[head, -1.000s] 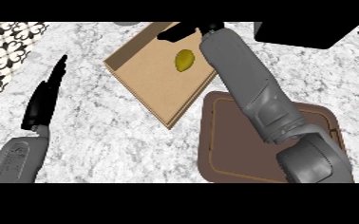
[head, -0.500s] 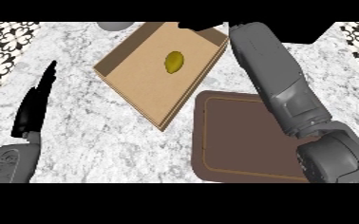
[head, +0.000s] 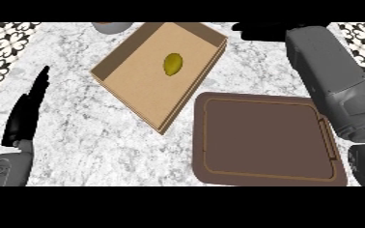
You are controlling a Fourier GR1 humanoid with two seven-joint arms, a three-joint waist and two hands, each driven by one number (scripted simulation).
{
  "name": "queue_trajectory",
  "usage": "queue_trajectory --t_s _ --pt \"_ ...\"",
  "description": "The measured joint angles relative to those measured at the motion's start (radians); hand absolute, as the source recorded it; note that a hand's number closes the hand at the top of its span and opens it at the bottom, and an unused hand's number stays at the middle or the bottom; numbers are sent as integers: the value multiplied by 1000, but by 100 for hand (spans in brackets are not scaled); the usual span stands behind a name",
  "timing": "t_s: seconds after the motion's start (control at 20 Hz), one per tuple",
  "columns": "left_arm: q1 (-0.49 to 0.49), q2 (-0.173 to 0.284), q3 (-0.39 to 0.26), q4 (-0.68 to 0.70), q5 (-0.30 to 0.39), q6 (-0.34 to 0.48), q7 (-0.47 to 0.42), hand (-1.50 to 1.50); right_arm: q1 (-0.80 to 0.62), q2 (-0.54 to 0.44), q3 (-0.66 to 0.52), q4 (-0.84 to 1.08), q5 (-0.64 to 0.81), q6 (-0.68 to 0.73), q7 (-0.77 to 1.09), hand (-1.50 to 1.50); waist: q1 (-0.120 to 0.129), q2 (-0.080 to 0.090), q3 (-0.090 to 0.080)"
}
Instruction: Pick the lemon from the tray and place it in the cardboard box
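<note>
Yellow-green and small, the lemon (head: 173, 64) lay on the floor of the cardboard box (head: 139, 89), toward its far half, touching none of the walls that you could see. Half a second before, the same lemon sat in the box with your right arm crossing above the box's far right corner; a second before, that arm lay right over the box beside the fruit. By this moment the arm had swung clear to the right, so nothing covered the box any more.

Just beside the box's near right corner sat the brown tray (head: 267, 137), and nothing rested on it. That fits a lemon already moved across, so I judged the placing done and only the retreat left.

Your right hand (head: 265, 30) showed as a dark shape at the far edge, right of the box, apart from it. You could not tell from this view how its fingers stood, though it held nothing that could be seen. Your left hand (head: 27, 108) rested at the left edge, fingers straight and pointing away from you, with nothing in it.

Beyond the box's far left corner a grey bowl (head: 112, 26) peeked in on the marble counter (head: 85, 140).
</note>
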Motion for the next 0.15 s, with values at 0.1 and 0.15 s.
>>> queue_trajectory --t_s 0.1,0.15 --pt "2 1 5 3 3 -2 -4 0 15 -34 4 8 6 44 -12 -150 -2 0 0" --pt "3 3 9 9 5 -5 -11 0 21 -46 11 11 14 63 -16 -150 -4 -1 0"
